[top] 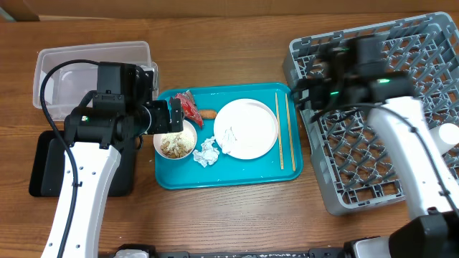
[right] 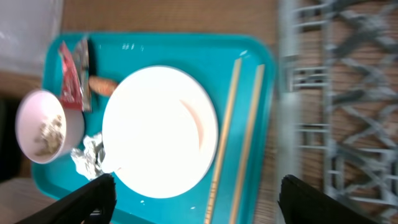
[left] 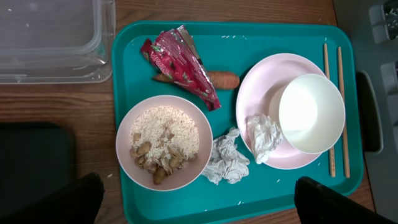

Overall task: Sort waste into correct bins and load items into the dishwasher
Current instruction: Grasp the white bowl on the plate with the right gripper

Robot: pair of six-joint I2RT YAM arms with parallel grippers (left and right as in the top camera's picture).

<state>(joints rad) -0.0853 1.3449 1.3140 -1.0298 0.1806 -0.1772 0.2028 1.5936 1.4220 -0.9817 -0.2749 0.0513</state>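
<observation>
Everything to be sorted sits on the teal tray [top: 229, 178] in the middle of the desk [top: 215, 43]. A small white bowl [left: 186, 177] carries the beige food scraps [left: 155, 158]. The crumpled tissue [left: 227, 158] lies just beside it, touching the rim of the white plate [top: 246, 129]. The red wrapper [left: 183, 65] lies across the top of the tray with the carrot piece [left: 222, 79] poking out from under it. The chopsticks [top: 282, 129] lie side by side along the plate's right edge.

The left gripper [top: 173, 116] hovers over the waste end of the tray. Its jaws are spread fully wide with nothing between them. That looks like a lineup for the wrapper or the bowl, and it makes sense for this arm: the clear tub [top: 93, 64] and the black tray [top: 43, 172] are both just to its left.

The right gripper [right: 198, 186] is wide open and empty too. It hangs by the near edge of the grey dish rack [top: 358, 165], blurred in the overhead shot, looking down on plate and chopsticks. Dishes nearest the rack, rubbish nearest the bins: a tidy split between the arms. No waste shows in either bin yet.
</observation>
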